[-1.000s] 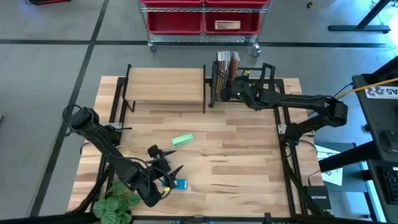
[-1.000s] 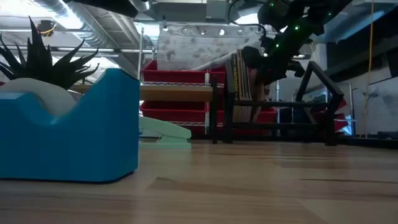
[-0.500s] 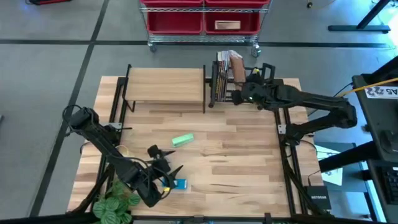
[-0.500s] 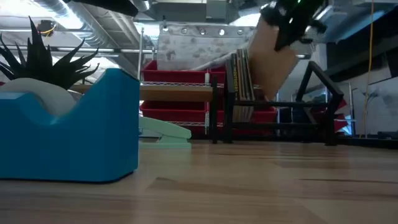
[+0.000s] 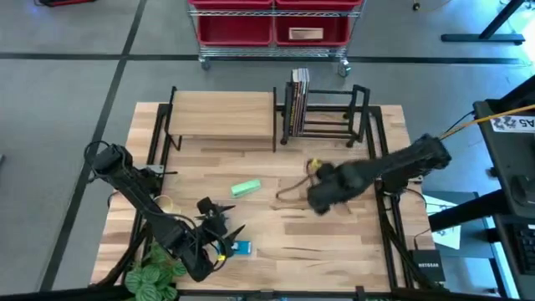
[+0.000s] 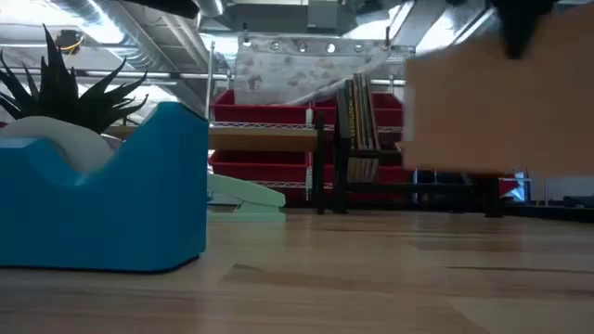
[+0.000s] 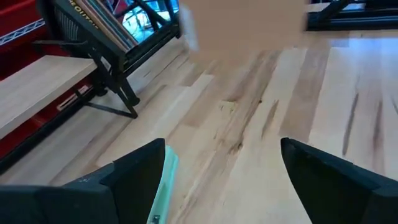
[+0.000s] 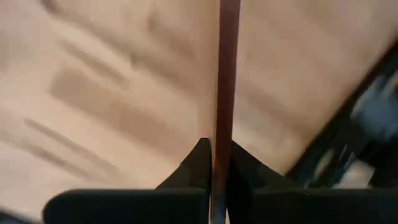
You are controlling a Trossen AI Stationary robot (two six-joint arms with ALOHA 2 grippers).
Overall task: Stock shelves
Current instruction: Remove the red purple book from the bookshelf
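Observation:
My right gripper (image 8: 216, 148) hangs over the middle of the table (image 5: 276, 226), shut on a thin brown book (image 6: 501, 102) that shows edge-on from above (image 5: 288, 192). The black book rack (image 5: 324, 113) at the far side holds several upright books (image 5: 299, 84) at its left end. To its left stands the wood-topped shelf (image 5: 223, 115). My left gripper (image 7: 224, 152) waits open at the near left, beside a blue tape dispenser (image 5: 242, 247). A green stapler (image 5: 246, 189) lies on the table. My right gripper pinches the brown book between its two fingers by one thin edge (image 8: 222, 134), and the book runs straight on past the fingertips. The book stands on edge, lifted clear of the table, its broad face (image 6: 501, 102) toward the near edge.
A wheeled cart with red bins (image 5: 272, 29) stands beyond the far edge. A potted plant (image 5: 155, 272) sits at the near left corner. The tape dispenser (image 6: 102, 199) stands close before the low camera. Bare wood (image 5: 334, 242) lies at the near right.
My right gripper has drawn the brown book up out of the black rack and carried it quickly toward the near edge, out over the middle of the table. The book has come from leaning among the racked books to hanging clear of the table.

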